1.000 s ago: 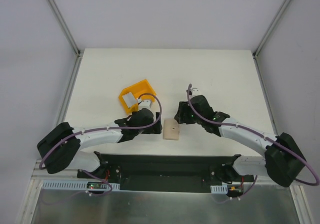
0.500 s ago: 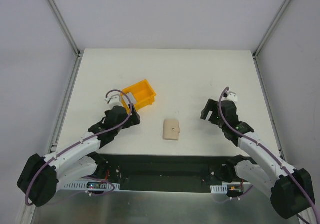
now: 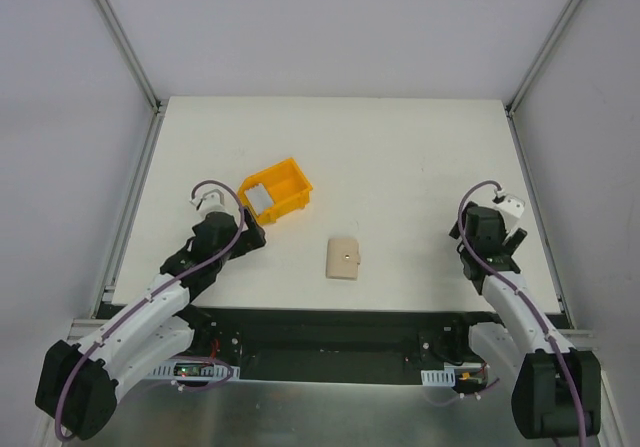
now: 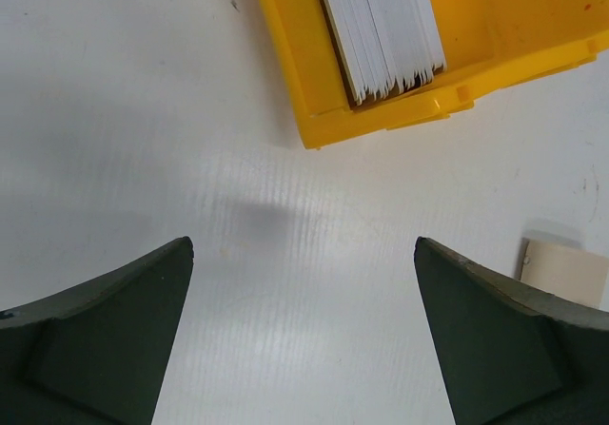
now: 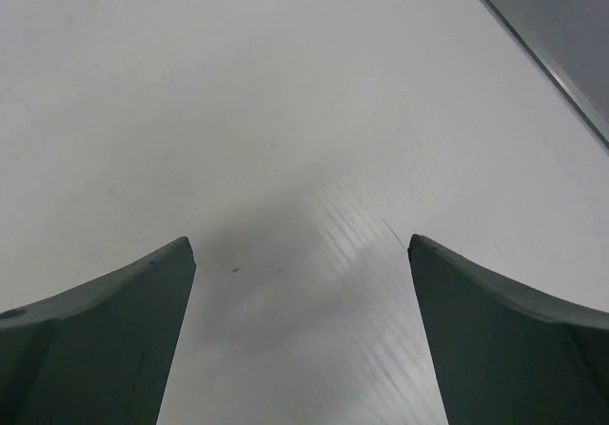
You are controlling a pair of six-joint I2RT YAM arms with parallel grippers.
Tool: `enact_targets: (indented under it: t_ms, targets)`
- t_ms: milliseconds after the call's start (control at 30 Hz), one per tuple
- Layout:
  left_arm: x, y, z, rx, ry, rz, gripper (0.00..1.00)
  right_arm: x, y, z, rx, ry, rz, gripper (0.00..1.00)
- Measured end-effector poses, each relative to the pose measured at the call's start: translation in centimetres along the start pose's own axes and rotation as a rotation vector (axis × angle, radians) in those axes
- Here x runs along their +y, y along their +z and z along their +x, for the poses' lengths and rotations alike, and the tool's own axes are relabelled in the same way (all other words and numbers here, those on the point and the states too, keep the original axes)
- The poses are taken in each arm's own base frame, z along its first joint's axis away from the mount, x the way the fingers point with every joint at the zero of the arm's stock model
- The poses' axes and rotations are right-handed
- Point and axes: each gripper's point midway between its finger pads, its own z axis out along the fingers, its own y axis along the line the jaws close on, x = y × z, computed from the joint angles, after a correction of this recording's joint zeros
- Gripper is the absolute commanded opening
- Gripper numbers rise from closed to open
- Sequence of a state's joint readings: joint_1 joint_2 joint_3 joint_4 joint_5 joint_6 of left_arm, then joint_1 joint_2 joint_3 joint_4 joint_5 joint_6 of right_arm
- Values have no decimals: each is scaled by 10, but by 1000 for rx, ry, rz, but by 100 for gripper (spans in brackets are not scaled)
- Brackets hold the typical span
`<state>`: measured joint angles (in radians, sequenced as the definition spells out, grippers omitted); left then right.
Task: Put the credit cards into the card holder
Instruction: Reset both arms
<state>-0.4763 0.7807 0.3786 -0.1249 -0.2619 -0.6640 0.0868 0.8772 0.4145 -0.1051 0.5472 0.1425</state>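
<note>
Left pincer (image 4: pixel 303 246) back; credit cards (image 4: pixel 381 26) edge-on

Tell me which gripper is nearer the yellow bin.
Left. The left gripper sits just off the yellow bin's near corner. The right gripper is far off on the other side, beyond the card holder.

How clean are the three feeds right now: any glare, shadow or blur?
Top external: even light, sharp; card holder and yellow bin read clearly. Left wrist: credit cards crisp, faint shadow on the table, its own fingers soft. Right wrist: grey shadow and streaky sheen on the table, nothing washed out.
</note>
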Motion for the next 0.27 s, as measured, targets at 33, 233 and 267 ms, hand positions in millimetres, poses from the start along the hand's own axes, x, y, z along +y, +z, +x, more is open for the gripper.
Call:
enact_targets:
  t_ms: [33,233,267]
  targets:
    - [1,-1,0,-1,1,-5,99,-5,4,3,-18,-14,19,96]
    - [4,-4,0,5,17,-18,99,-23,22,30,-23,-103,76,96]
    - [4,-4,-1,6,22,-19,99,-23,25,28,-39,-110,76,96]
